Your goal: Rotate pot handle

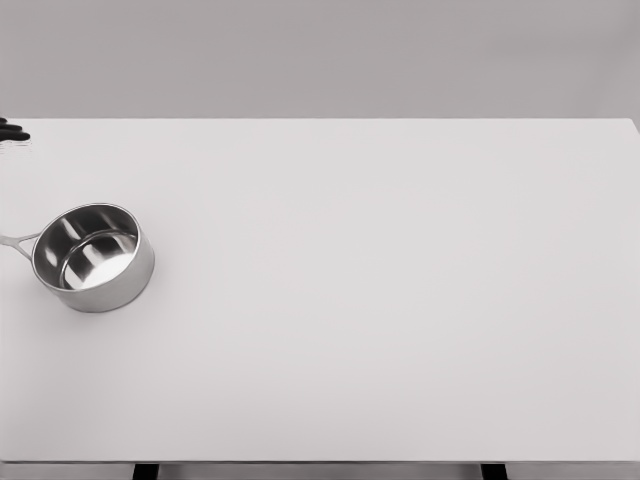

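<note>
a small dark shape (12, 131) shows at the worktop's (380, 300) far left corner, cut by the frame; whether it is a hand, and how its fingers stand, cannot be told. a steel pot (93, 257) stands upright near the left edge, its handle (17, 241) pointing toward that edge and running out of frame.

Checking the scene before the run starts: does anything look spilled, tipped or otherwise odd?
Nothing spilled or tipped. The pot stands upright and empty near the table's left edge, its handle running out of the picture. One oddity: a small dark shape at the far left edge, too cropped to identify.
</note>
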Controlling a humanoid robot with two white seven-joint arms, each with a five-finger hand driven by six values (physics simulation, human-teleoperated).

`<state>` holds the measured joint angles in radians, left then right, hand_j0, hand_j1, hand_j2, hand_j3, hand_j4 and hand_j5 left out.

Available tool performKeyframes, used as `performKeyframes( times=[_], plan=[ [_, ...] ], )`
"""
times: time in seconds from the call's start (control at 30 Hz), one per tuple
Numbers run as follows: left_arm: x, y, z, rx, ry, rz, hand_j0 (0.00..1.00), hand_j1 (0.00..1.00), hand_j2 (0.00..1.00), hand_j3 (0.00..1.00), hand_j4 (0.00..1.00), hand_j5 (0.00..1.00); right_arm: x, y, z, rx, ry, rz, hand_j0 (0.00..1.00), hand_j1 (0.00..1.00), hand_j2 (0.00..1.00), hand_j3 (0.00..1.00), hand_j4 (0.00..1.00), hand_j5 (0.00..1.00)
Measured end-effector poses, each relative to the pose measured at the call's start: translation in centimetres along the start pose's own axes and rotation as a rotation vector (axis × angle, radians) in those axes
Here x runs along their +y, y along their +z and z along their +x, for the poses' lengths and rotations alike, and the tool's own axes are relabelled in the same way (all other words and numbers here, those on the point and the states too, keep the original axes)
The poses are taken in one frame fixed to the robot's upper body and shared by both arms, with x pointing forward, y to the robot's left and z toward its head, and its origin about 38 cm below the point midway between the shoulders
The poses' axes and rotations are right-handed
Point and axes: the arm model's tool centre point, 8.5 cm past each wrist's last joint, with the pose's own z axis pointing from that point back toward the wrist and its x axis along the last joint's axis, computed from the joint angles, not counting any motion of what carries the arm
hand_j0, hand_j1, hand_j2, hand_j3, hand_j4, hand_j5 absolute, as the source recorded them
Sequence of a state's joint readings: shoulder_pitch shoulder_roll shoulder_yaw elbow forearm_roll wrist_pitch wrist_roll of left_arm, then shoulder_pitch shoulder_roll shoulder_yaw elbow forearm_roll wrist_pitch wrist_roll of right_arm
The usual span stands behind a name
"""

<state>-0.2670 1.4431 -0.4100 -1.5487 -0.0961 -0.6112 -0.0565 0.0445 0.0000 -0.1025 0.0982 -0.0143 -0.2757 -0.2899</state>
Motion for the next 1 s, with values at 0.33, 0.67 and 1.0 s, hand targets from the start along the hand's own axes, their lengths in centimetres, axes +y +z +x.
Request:
performKeyframes(
  times=[0.33, 0.67, 1.0],
  plan=[
    [2.2, -2.8, 1.7, -0.086, 0.076, 0.244, 1.0, 1.0, 1.0, 1.0, 1.0, 1.0, 0.0, 0.0, 0.0, 0.0, 0.0, 0.0, 1.0, 1.0, 1.0, 1.0, 1.0, 1.0],
    [-0.4, -9.1, 6.3, -0.218, 0.046, 0.345, 1.0, 1.0, 1.0, 1.0, 1.0, 1.0, 0.0, 0.0, 0.0, 0.0, 0.0, 0.0, 1.0, 1.0, 1.0, 1.0, 1.0, 1.0],
    [-1.7, -11.5, 7.9, -0.255, 0.055, 0.357, 1.0, 1.0, 1.0, 1.0, 1.0, 1.0, 0.0, 0.0, 0.0, 0.0, 0.0, 0.0, 1.0, 1.0, 1.0, 1.0, 1.0, 1.0]
  ],
)
